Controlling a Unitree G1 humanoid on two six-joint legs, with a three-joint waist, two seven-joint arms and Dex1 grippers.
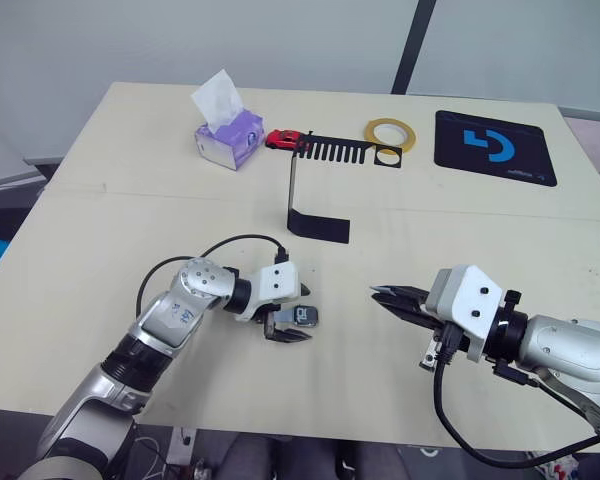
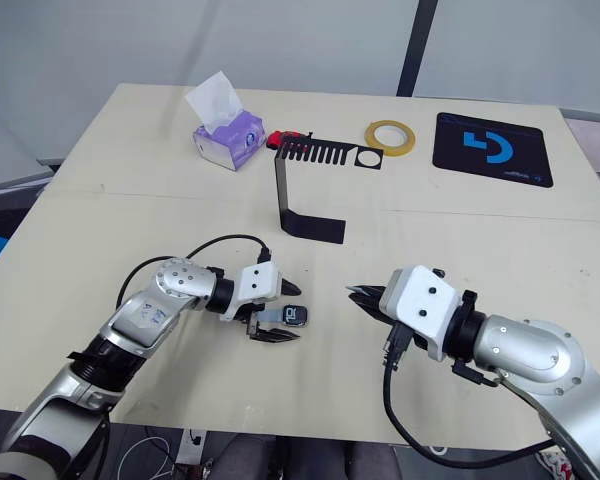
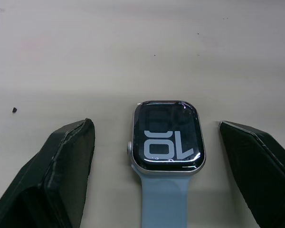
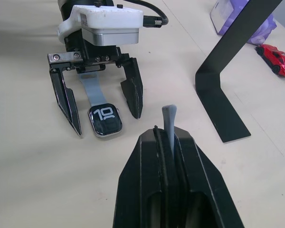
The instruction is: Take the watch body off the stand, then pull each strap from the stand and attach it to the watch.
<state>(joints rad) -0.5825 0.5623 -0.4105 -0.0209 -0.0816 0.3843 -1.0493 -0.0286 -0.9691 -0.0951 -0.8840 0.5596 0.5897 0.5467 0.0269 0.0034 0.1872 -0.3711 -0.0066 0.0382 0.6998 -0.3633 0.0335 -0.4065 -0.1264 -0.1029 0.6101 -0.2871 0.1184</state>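
The watch body (image 3: pixel 168 137), grey rim and black screen with white digits, lies flat on the table. One pale blue-grey strap (image 3: pixel 164 199) is attached to it and runs back under my left gripper (image 1: pixel 302 315). That gripper is open, a finger on each side of the watch without touching it. My right gripper (image 4: pixel 164 135) hovers to the right of the watch, shut on the second strap (image 4: pixel 168 118), whose tip sticks out between the fingers. The black stand (image 1: pixel 318 226) is upright further back, its comb bar (image 1: pixel 335 150) bare.
Along the far side of the table stand a purple tissue box (image 1: pixel 228 135), a red toy car (image 1: pixel 283 139), a yellow tape ring (image 1: pixel 390 133) and a black mat with a blue logo (image 1: pixel 495 148). The stand's foot lies just beyond both grippers.
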